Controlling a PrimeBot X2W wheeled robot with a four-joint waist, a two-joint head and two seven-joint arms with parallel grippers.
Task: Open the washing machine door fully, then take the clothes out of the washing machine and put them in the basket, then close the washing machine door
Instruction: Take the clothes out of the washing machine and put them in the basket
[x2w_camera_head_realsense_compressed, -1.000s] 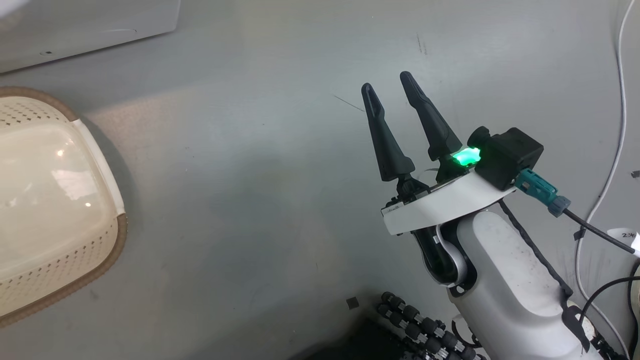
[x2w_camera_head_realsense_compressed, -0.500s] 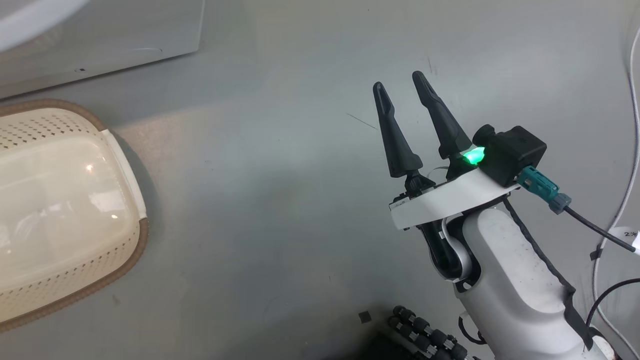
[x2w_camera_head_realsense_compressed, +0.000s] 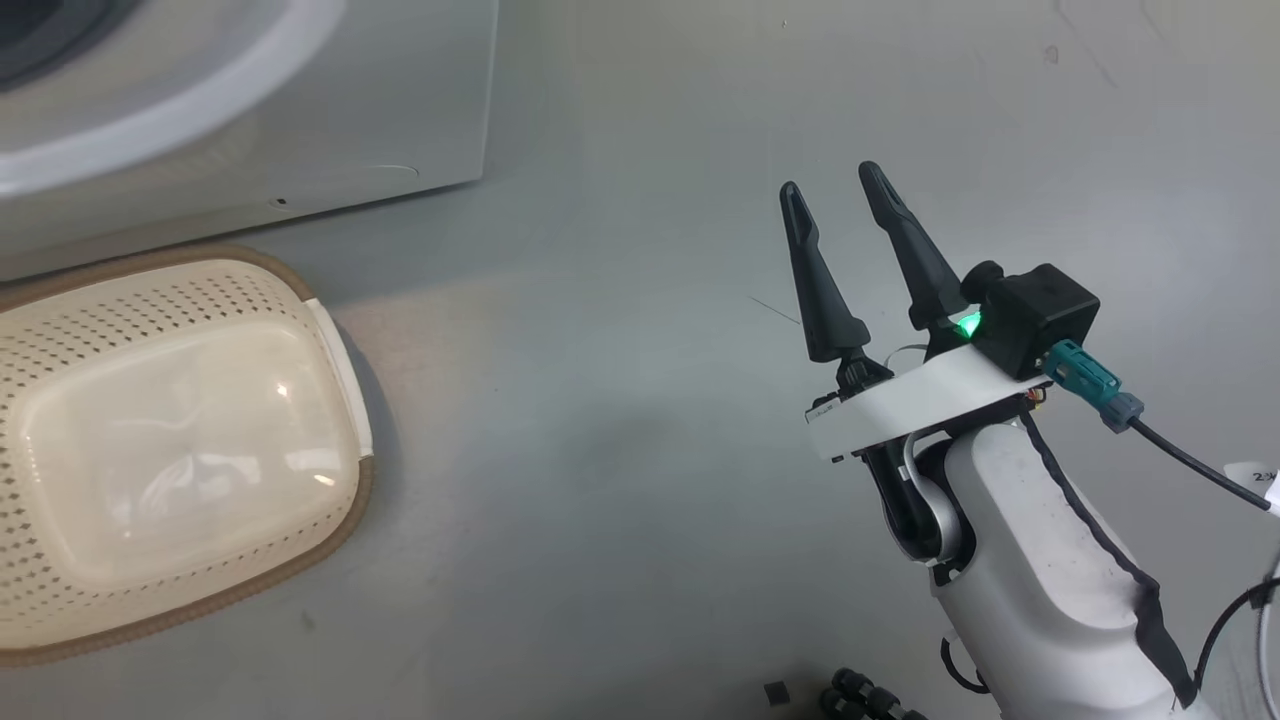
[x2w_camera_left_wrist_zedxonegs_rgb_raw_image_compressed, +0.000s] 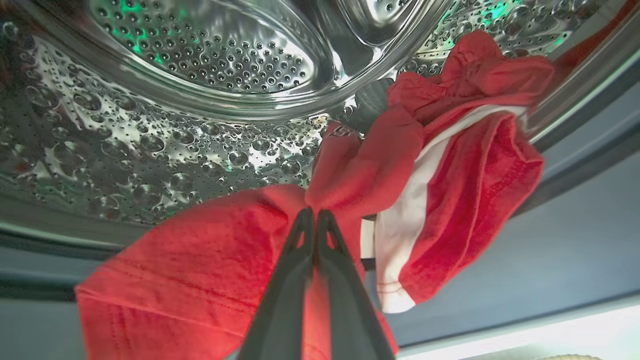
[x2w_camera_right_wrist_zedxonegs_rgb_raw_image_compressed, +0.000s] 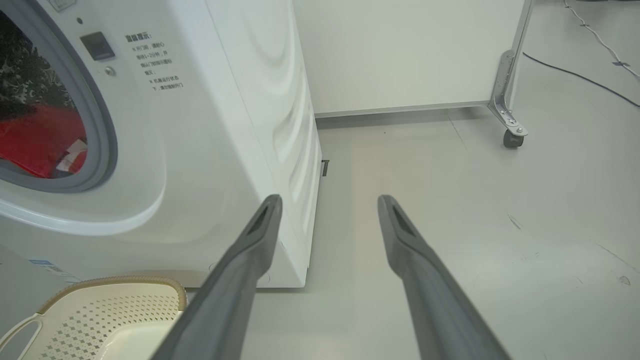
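Where end effector (x2w_camera_left_wrist_zedxonegs_rgb_raw_image_compressed: 315, 214) pinches, clothes (x2w_camera_left_wrist_zedxonegs_rgb_raw_image_compressed: 450, 170) bunch.

The left gripper (x2w_camera_left_wrist_zedxonegs_rgb_raw_image_compressed: 314, 212) has its two dark fingers pressed together at the tips, pinching a fold of the clothes (x2w_camera_left_wrist_zedxonegs_rgb_raw_image_compressed: 470, 170). The right gripper (x2w_camera_head_realsense_compressed: 829, 178) stands right of centre in the head view with its fingers spread wide and nothing between them, pointing up and slightly left. Behind it the pale forearm (x2w_camera_head_realsense_compressed: 1030, 570) rises from the bottom right corner to a white wrist plate (x2w_camera_head_realsense_compressed: 920, 400), where a green light (x2w_camera_head_realsense_compressed: 968, 323) glows.
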